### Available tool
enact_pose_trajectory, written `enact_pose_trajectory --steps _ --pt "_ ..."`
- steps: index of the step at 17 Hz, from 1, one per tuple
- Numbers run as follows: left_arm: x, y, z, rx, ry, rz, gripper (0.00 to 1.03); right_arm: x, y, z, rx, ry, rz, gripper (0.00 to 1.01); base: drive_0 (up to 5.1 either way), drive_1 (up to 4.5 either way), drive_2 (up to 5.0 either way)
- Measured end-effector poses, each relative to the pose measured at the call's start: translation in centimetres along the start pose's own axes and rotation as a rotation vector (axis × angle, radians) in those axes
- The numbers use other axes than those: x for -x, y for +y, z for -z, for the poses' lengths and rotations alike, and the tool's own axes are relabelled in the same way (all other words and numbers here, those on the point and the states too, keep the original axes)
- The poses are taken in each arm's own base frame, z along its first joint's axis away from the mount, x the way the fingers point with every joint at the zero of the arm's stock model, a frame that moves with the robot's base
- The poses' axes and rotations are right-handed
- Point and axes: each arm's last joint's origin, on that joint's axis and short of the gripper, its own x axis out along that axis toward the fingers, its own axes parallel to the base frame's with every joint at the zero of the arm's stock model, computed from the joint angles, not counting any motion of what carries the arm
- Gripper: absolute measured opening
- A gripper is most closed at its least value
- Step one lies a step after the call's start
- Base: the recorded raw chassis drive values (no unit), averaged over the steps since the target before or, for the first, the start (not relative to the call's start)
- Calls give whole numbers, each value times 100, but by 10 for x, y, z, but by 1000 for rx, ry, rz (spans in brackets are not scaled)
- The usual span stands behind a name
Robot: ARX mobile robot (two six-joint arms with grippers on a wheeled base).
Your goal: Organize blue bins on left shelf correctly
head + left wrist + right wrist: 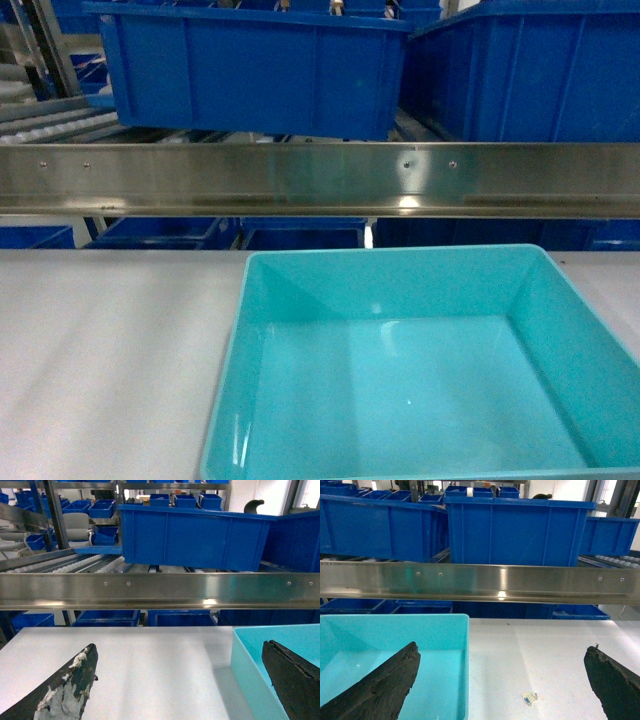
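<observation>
One empty light turquoise blue bin (pixel 400 390) sits on the white table in front of the left shelf (pixel 320 180), a steel flow rack with white roller tracks (pixel 75 565). My left gripper (pixel 180 672) is open and straddles the bin's (pixel 247 665) left wall, its right finger (pixel 295 677) over the inside. On the other side my right gripper (pixel 502 677) is open astride the bin's (pixel 380 635) right wall, with its left finger (pixel 385 685) over the inside. Neither gripper touches the bin. Neither shows in the head view.
Large dark blue crates (pixel 260 70) (pixel 540 70) stand on the rack behind the front steel rail (pixel 480 582). More dark blue crates (pixel 107 617) sit on the level below. A small paper scrap (pixel 530 698) lies on the table (pixel 110 350) right of the bin.
</observation>
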Motion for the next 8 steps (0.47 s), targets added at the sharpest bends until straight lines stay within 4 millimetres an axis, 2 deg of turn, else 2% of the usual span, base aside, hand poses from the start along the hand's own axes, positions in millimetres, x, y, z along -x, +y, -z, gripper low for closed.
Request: enact_pose_trajectory --steps 8 --pt "0 0 0 0 0 0 98 0 0 0 0 0 0 98 0 0 0"
